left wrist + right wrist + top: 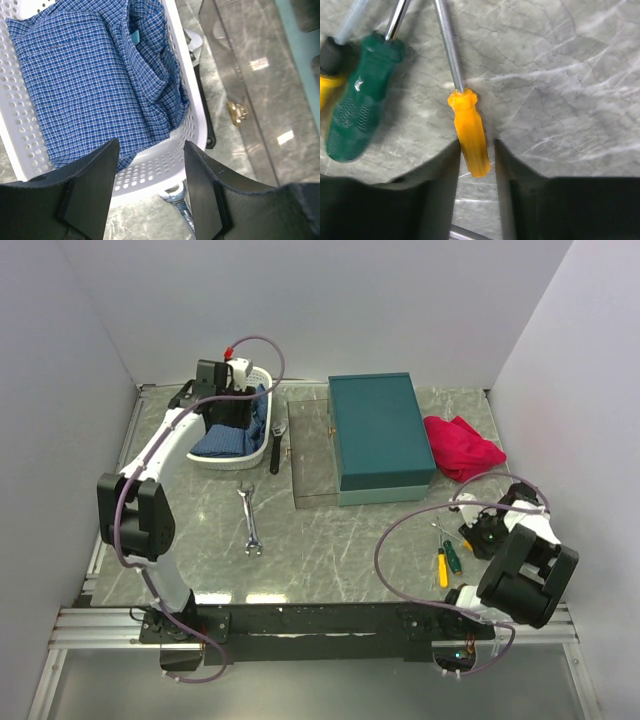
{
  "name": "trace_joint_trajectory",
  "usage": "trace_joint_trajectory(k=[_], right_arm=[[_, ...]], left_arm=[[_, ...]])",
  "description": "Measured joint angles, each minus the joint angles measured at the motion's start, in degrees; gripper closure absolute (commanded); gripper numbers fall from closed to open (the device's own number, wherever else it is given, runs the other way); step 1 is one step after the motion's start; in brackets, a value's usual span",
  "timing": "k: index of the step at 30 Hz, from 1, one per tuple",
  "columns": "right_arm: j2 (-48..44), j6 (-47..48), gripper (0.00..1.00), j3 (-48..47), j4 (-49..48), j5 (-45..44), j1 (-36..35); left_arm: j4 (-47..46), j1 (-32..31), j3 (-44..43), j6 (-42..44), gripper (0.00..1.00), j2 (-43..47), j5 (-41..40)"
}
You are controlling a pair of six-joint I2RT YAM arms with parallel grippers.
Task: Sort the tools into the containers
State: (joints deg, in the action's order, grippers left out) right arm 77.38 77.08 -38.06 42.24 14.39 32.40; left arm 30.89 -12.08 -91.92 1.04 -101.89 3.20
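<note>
Yellow-handled screwdriver point(470, 135): one; smooth plastic grip and steel shank, lying on the grey marbled table point(340, 540) at its right near edge; tip cut off in the wrist view
Right gripper point(477, 147): fingers narrowed close on either side of that handle's butt; I cannot tell whether they press it
Other screwdrivers: two beside it, a ribbed green-handled screwdriver point(357, 110) and a second yellow handle point(327, 82) with a black collar, mostly out of frame
Silver open-ended spanner point(250, 520): one; flat steel, alone near the table's middle
Dark-handled wrench point(277, 450): one; between basket and clear panel
Teal rectangular metal box point(380, 430): one; clear see-through panel point(310, 465) against its left side
Left gripper point(150, 147): fingers wide apart, holding nothing, over the white perforated plastic basket point(160, 165)
Cloths: two, a folded blue checked cloth point(90, 85) in the basket and a crumpled red cloth point(462, 447) right of the box
</note>
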Motion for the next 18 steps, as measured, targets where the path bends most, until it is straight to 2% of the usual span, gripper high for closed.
trace_joint_trajectory(k=[1,4,6,12,18], right_arm=[[0.68,0.09,0.84,-0.55,0.57,0.07,0.15],[1.2,0.9,0.95,-1.27,1.42,0.55,1.07],[0.17,2.32,1.0,-1.27,2.05,0.79,1.7],[-11.87,5.97,1.0,-5.05,11.23,1.75,2.43],[-22.8,4.63,1.0,-21.99,21.81,8.39,2.47]], left_arm=[[-0.02,-0.13,-0.04,0.46,0.4,-0.24,-0.42],[0.13,-0.61,-0.31,1.38,0.41,-1.14,-1.46],[0.15,-0.9,-1.01,1.44,0.41,-1.7,-1.57],[-1.49,-0.76,-2.21,0.85,0.41,-1.88,0.46],[-5.42,1.18,1.6,-4.83,0.4,0.28,5.25]])
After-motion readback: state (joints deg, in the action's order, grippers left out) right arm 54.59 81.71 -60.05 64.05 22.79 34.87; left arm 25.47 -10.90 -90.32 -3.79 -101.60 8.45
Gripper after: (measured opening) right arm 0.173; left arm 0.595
